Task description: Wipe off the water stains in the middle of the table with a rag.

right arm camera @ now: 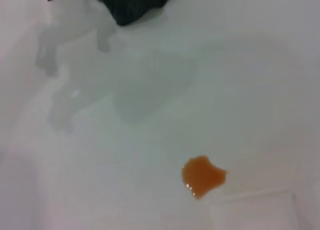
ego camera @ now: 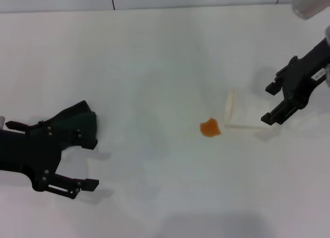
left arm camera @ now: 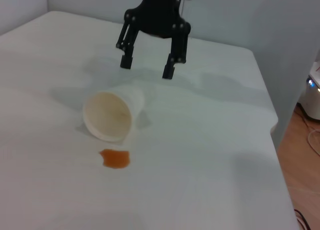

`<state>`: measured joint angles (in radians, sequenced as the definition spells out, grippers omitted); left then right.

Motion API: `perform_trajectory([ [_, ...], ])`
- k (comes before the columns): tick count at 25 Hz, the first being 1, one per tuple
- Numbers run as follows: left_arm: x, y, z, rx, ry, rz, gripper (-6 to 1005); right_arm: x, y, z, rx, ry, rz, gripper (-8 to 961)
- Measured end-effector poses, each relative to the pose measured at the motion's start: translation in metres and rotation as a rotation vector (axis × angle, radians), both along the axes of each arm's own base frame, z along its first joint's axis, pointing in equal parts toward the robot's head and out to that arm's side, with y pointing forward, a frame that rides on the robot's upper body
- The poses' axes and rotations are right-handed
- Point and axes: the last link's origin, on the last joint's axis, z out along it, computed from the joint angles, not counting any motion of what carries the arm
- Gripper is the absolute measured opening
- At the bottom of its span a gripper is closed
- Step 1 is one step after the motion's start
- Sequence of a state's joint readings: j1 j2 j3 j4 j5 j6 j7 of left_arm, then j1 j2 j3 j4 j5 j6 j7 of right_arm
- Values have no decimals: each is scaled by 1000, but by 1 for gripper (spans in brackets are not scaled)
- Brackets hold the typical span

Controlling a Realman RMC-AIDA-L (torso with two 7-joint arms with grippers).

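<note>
The water stain point(ego camera: 210, 127) is a small orange blotch on the white table point(ego camera: 154, 57), right of centre. It also shows in the left wrist view point(left arm camera: 115, 158) and the right wrist view point(right arm camera: 202, 176). The dark green rag point(ego camera: 77, 118) lies at the left, against the far finger of my left gripper point(ego camera: 93, 164), not between the fingers. That gripper is open. The rag also shows in the right wrist view point(right arm camera: 132, 3). My right gripper point(ego camera: 267, 104) is open and empty, just right of the stain. It also shows in the left wrist view point(left arm camera: 147, 69).
A translucent white cup point(ego camera: 240, 114) lies on its side between the stain and my right gripper, its mouth toward the stain point(left arm camera: 112, 113). The table's edge point(left arm camera: 272, 125) lies beyond the right gripper. A grey wall runs along the back.
</note>
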<state>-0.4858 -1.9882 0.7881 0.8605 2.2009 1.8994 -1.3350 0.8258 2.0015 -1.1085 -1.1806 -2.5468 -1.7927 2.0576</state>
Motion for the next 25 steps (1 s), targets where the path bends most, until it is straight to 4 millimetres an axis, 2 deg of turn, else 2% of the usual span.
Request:
perform_trajectory([
  [13, 3, 1, -4, -1, -5, 7, 872, -19, 19, -39, -35, -116, 86, 807],
  [25, 3, 0, -8, -7, -3, 16, 869, -13, 27, -55, -43, -210, 97, 807],
])
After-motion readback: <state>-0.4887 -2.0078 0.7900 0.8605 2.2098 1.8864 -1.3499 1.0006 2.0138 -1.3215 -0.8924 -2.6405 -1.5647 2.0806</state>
